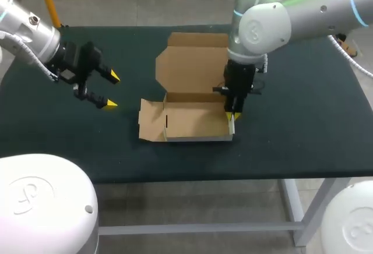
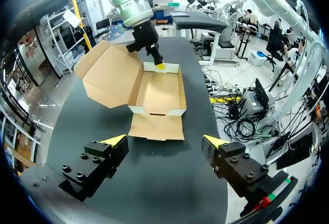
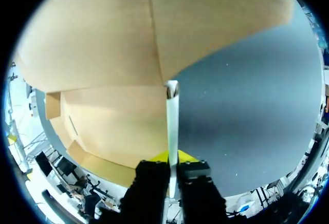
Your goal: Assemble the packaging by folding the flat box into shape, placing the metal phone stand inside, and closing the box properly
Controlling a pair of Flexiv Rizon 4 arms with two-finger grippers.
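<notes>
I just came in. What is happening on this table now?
A cardboard box stands half folded on the dark table. The right gripper pinches its right side wall between both fingers. The left gripper hangs open to the box's left, touching nothing. The lid is open and the left flap lies flat; no phone stand is visible.

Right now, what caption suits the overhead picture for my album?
Right pincer grips a side wall of the open cardboard box; left pincer hovers open nearby.

We work in a robotics lab. Our left arm (image 1: pixel 29 32) and right arm (image 1: pixel 268 30), both grey industrial machines, flank a dark-covered counter (image 1: pixel 303 131) on a bare metal frame.
</notes>
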